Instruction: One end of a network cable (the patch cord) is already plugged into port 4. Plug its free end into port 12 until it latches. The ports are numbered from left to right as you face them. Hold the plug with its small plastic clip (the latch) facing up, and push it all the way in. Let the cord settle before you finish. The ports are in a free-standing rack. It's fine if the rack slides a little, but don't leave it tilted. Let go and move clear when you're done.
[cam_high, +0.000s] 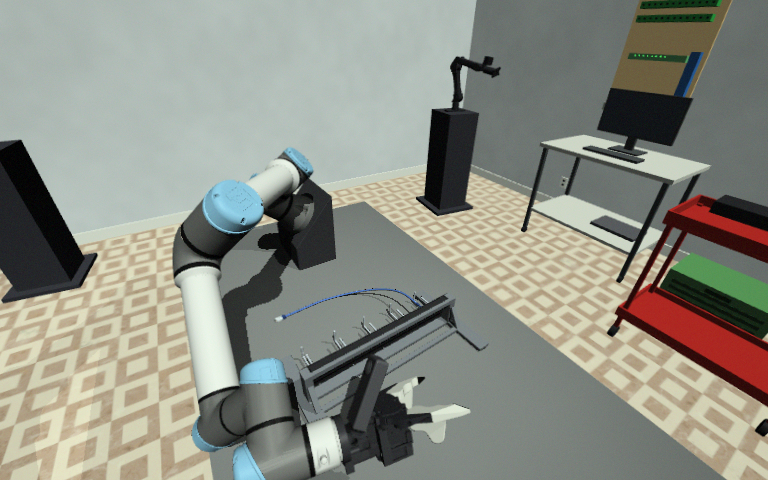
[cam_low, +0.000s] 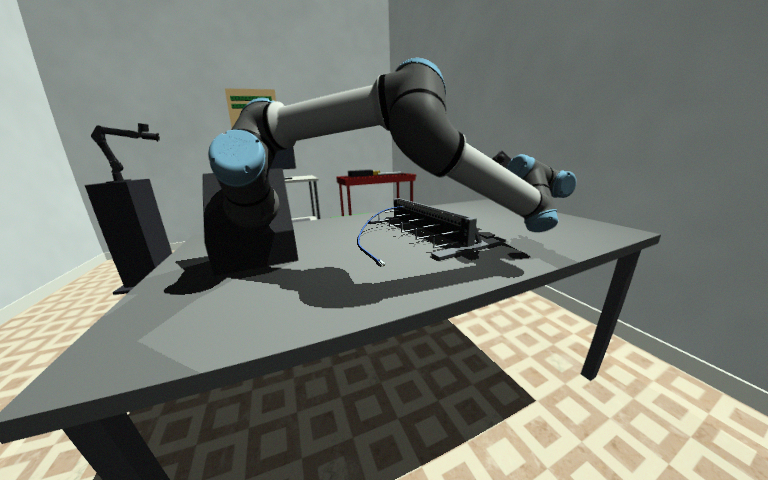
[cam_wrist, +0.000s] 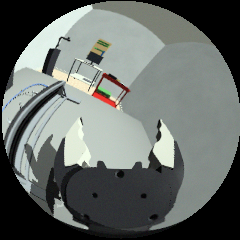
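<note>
The blue patch cord (cam_high: 339, 296) (cam_low: 358, 237) curves over the grey table on the rack's rear side, where thin metal cable supports stick out. One end meets the back of the rack (cam_high: 376, 335) (cam_low: 472, 230) near its far end; the port number is too small to read. The free plug (cam_high: 279, 318) (cam_low: 380, 263) lies out on the table; its latch side cannot be made out. The rack stands upright. My gripper (cam_high: 445, 395) (cam_wrist: 120, 118) is open and empty, on the rack's other side from the cord, near its near end. It is hidden in the exterior view.
My forearm (cam_high: 206, 333) (cam_low: 498, 178) passes beside the rack's near end. A rack foot (cam_high: 472, 336) sticks out at the far end. The dark arm base (cam_high: 317, 237) (cam_low: 249, 243) stands on the table (cam_low: 226, 333). A red cart (cam_high: 696, 333) and a white desk (cam_high: 623, 155) stand beyond the table.
</note>
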